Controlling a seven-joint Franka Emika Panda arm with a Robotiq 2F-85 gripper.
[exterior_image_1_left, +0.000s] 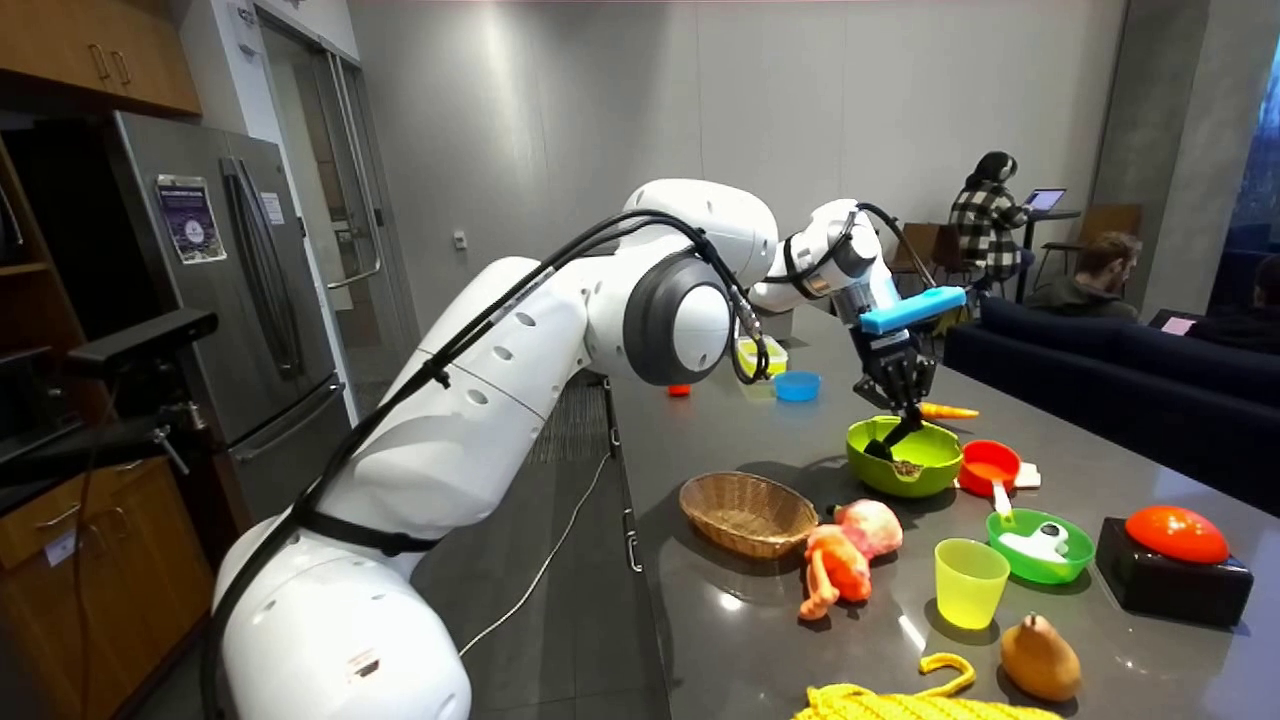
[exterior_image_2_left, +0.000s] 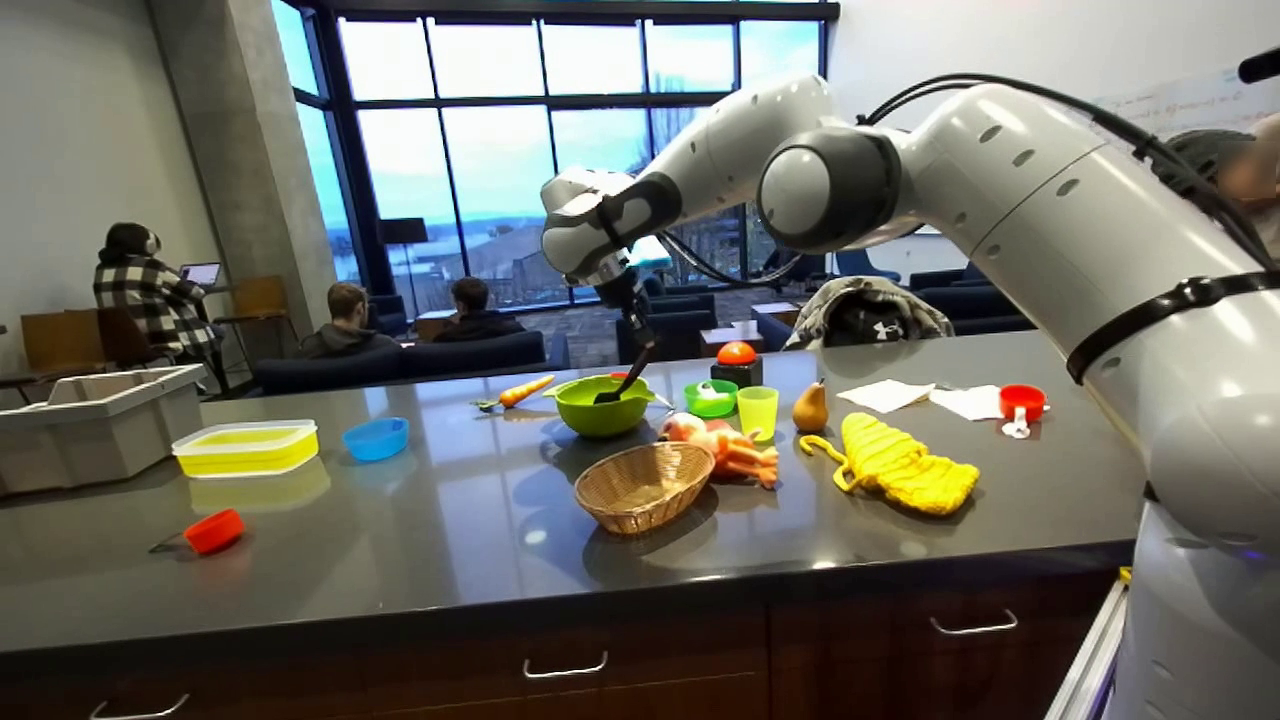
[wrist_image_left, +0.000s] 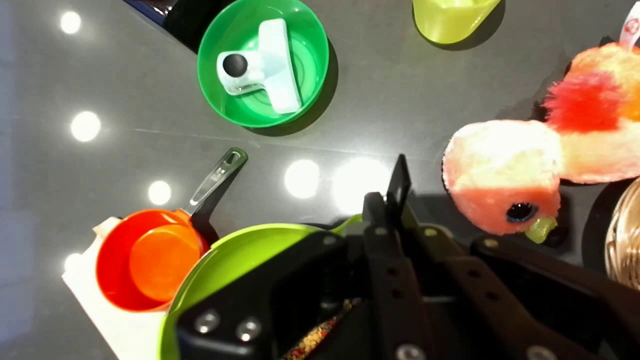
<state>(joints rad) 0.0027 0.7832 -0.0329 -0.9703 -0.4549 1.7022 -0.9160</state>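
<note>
In an exterior view, the gripper (exterior_image_1_left: 908, 405) points down over the dark countertop (exterior_image_1_left: 720, 430), its jaws pinching a black kitchen utensil (exterior_image_1_left: 903, 430). The utensil slants downward with its head inside the lime-green mixing bowl (exterior_image_1_left: 905, 485), near a small heap of grainy mix (exterior_image_1_left: 907, 468); contact between head and mix cannot be confirmed. A carrot (exterior_image_1_left: 948, 411) lies near the bowl, and a red measuring cup (exterior_image_1_left: 975, 485) stands just beside it. A wicker basket (exterior_image_1_left: 740, 540) and a plush bird (exterior_image_1_left: 845, 562) sit nearer the camera.

In an exterior view, the utensil's handle runs from the jaws into the mixing bowl. A blue bowl (exterior_image_2_left: 376, 440) and a yellow food container (exterior_image_2_left: 247, 452) stand well apart from it. A yellow knitted item (exterior_image_2_left: 905, 465) lies near a pear (exterior_image_2_left: 811, 407).

In the wrist view, a thin black end, apparently the utensil's, projects past the jaws; its head is hidden. The measuring cup sits on white paper (wrist_image_left: 130, 332). A small green bowl (wrist_image_left: 312, 65) holds a white clip (wrist_image_left: 277, 65).
</note>
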